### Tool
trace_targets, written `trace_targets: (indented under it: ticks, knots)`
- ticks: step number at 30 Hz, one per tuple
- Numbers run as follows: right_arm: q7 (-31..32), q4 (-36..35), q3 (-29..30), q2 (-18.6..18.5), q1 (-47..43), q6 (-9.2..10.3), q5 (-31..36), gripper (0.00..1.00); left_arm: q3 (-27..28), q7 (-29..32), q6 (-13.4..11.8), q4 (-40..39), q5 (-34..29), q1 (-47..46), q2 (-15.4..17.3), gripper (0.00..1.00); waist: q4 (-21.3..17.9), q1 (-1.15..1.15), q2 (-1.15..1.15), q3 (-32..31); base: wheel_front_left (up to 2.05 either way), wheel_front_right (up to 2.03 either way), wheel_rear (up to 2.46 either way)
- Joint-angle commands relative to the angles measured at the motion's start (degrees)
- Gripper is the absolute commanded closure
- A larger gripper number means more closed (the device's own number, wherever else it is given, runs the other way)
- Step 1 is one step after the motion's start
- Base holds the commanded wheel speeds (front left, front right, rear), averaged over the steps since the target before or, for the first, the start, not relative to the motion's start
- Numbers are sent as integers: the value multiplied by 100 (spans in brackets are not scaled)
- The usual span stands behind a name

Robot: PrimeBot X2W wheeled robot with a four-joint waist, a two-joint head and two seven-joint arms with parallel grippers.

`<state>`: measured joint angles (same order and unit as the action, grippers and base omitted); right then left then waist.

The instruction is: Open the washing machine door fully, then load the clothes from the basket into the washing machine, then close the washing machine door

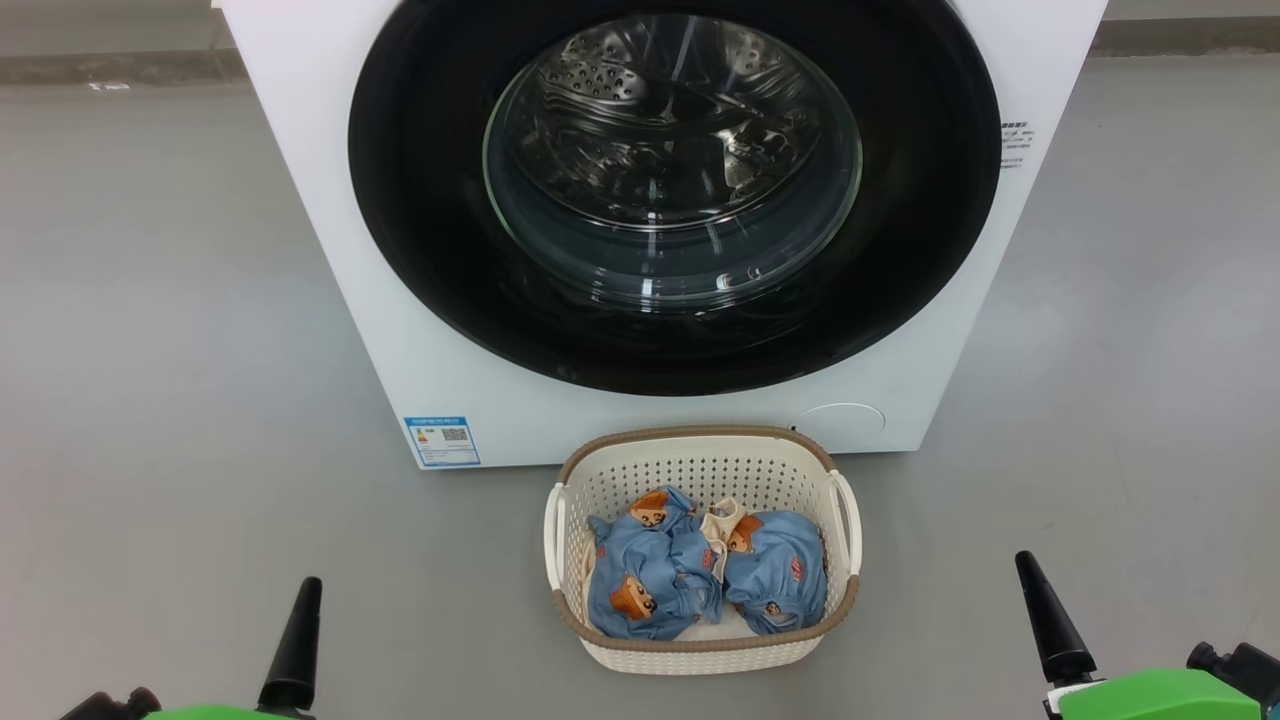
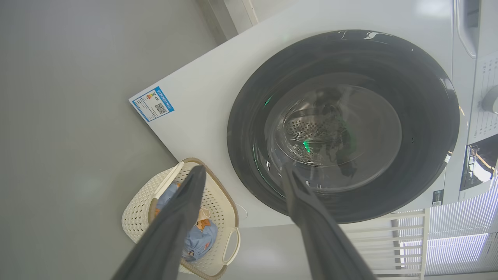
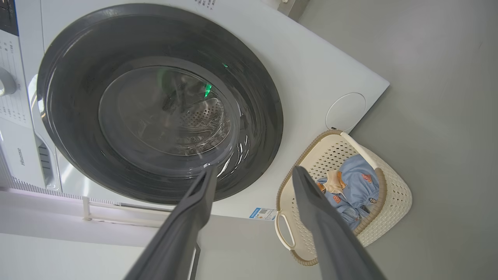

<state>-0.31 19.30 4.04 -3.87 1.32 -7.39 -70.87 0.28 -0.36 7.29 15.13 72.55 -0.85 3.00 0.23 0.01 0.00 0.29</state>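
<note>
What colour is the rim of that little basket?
Brown, woven-looking; the basket shows best in the head view.

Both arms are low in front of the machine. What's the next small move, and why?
Probably raise one arm toward the rim of the washing machine door to pull it open. The door looks shut, the clothes lie in the basket, and the left gripper and right gripper are open and empty.

All 3 views face the washing machine door (image 1: 672,180).
</note>
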Motion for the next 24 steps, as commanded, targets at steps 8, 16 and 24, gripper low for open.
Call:
trace_targets:
  ticks: [8,16,24]
  knots:
    - [-210,-95,-219,-170,290,-5,832,0,20,-197,9,-202,-853,-148,161,0,-5,-1,0,7,0,0,0]
    - [-327,-95,-265,-237,308,-5,1448,0,-3,-315,10,-217,-1396,-146,175,0,-3,-1,0,9,0,0,0]
    - [-461,-67,-324,-291,308,-6,2064,0,-83,-450,11,-244,-1903,-157,230,0,10,-1,0,5,0,0,0]
